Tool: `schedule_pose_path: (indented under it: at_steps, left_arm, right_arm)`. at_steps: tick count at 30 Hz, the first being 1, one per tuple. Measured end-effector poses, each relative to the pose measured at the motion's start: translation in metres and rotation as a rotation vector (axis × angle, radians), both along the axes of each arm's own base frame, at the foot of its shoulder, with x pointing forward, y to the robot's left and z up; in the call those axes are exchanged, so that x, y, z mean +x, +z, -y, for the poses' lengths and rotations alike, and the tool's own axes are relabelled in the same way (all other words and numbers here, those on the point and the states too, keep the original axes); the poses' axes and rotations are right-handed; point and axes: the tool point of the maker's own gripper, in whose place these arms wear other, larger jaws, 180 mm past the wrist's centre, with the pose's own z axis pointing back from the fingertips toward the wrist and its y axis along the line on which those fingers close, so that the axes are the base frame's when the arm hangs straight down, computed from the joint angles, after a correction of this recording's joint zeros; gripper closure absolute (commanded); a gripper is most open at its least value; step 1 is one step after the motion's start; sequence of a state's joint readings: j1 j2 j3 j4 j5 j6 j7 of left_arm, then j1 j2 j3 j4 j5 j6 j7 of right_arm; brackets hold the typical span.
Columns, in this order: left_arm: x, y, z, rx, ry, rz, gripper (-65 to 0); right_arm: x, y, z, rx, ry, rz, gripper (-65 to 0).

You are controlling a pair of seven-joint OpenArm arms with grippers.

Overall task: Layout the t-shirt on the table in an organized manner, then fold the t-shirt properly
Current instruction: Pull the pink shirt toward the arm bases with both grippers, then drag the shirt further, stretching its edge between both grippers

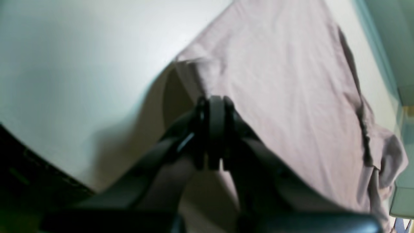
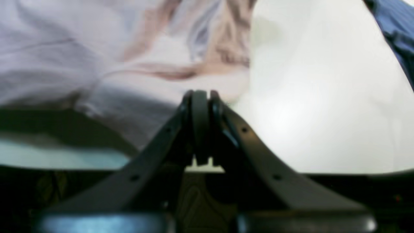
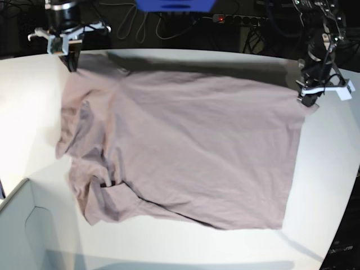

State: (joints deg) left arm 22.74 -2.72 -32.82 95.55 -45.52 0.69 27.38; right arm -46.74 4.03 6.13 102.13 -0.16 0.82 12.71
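Note:
The mauve t-shirt (image 3: 185,140) lies spread over the white table (image 3: 28,101), its left side bunched into folds. A shadow runs behind its far edge, which is raised. My left gripper (image 3: 306,100) is at the shirt's far right corner. In the left wrist view the left gripper (image 1: 215,100) is shut on the t-shirt (image 1: 275,81), with the cloth hanging from its tips above the table (image 1: 64,64). My right gripper (image 3: 72,63) is at the far left corner. In the right wrist view the right gripper (image 2: 200,95) is shut at the edge of the t-shirt (image 2: 64,58).
A pale grey box corner (image 3: 17,225) juts in at the front left. Behind the table are a blue object (image 3: 174,4), cables and a power strip (image 3: 236,19). The table's curved edge (image 3: 343,214) runs down the right side. Blue cloth (image 2: 394,26) shows beyond the table.

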Motion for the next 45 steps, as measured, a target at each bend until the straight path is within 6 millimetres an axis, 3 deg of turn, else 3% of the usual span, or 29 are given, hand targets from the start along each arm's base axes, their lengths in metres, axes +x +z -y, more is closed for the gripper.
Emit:
schedule_pose_path:
  at_steps: [4, 9, 16, 20, 24, 26, 34, 37, 42, 45]
  left_arm:
    - [-0.008, -0.002, -0.013, 0.004, 0.043, -0.008, 0.0]
    - [-0.009, -0.001, -0.015, 0.01, 0.044, -0.007, 0.0]
    - [-0.009, 0.006, -0.028, 0.027, 0.069, 0.005, 0.0]
    - [0.007, 0.018, -0.033, 0.036, 0.082, 0.051, 0.0]
    - [0.01, 0.019, -0.031, 0.033, 0.075, 0.058, 0.0]
    - [0.007, 0.015, -0.031, 0.03, 0.078, 0.047, 0.0]
    - [0.008, 0.014, -0.031, 0.027, 0.077, 0.043, 0.0]
    - [0.007, 0.014, -0.031, 0.027, 0.077, 0.041, 0.0]
    - [0.008, 0.014, -0.031, 0.027, 0.076, 0.043, 0.0]
    - [0.009, 0.015, -0.031, 0.027, 0.076, 0.043, 0.0]
  right_arm:
    - [-0.009, 0.023, 0.001, 0.002, -0.043, 0.149, 0.0]
    - [-0.025, 0.024, -0.004, 0.007, -0.043, 0.189, 0.0]
    - [-0.015, 0.032, -0.004, 0.005, -0.039, 0.231, 0.0]
    - [0.005, 0.043, -0.004, 0.004, -0.036, 0.296, 0.0]
    - [0.013, 0.016, -0.001, 0.018, -0.063, 0.16, -0.6]
    - [0.012, 0.002, 0.0, 0.025, -0.074, 0.079, -4.0]
    - [0.01, -0.029, 0.003, 0.048, -0.107, -0.097, -28.7]
    - [0.009, -0.046, 0.003, 0.06, -0.119, -0.164, -35.2]
    - [0.0, -0.083, 0.003, 0.082, -0.148, -0.315, -35.8]
    - [-0.005, -0.09, 0.003, 0.088, -0.156, -0.371, -35.8]
